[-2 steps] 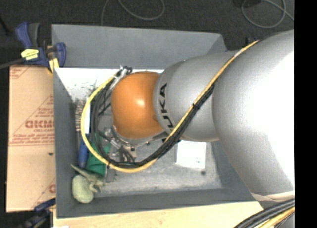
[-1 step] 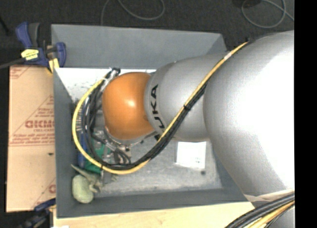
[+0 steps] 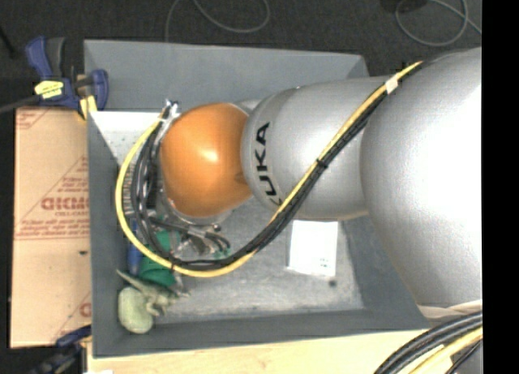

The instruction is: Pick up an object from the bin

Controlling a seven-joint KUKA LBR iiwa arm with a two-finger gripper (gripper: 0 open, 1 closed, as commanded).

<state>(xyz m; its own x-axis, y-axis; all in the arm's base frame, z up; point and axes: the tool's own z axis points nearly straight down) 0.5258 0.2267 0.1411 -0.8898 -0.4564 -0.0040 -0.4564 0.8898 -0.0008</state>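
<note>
My gripper (image 3: 197, 239) is low in the bin's left half, mostly hidden under the arm's orange dome, with only some metal parts showing. Right beside those parts on the left lies a small green thing (image 3: 163, 240), partly covered. Just below it, toward the front left corner, sits a dark blue and green object (image 3: 151, 272). A pale green soft figure (image 3: 135, 312) lies in the front left corner, apart from the gripper.
A white card (image 3: 313, 248) lies flat on the bin floor to the right of the gripper. The arm's thick silver body spans the bin's right and back, and a yellow cable loops around the dome to its top left.
</note>
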